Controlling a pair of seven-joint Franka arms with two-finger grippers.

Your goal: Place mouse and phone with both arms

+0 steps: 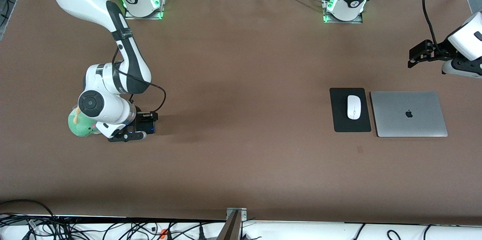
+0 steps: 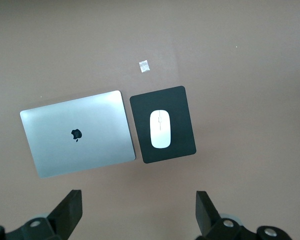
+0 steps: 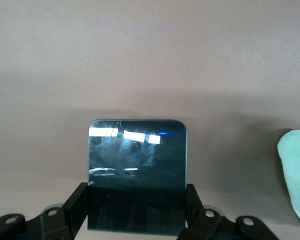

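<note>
Brown table carried every object. Largest was a closed silver laptop toward the left arm's end, with a matte black mouse pad just beside it. On that pad lay the glossy white oval mouse. Above them hung the left gripper, its fingers spread wide and holding nothing. Toward the right arm's end, the right gripper was clamped on the glossy black phone, near a green plush toy.
</note>
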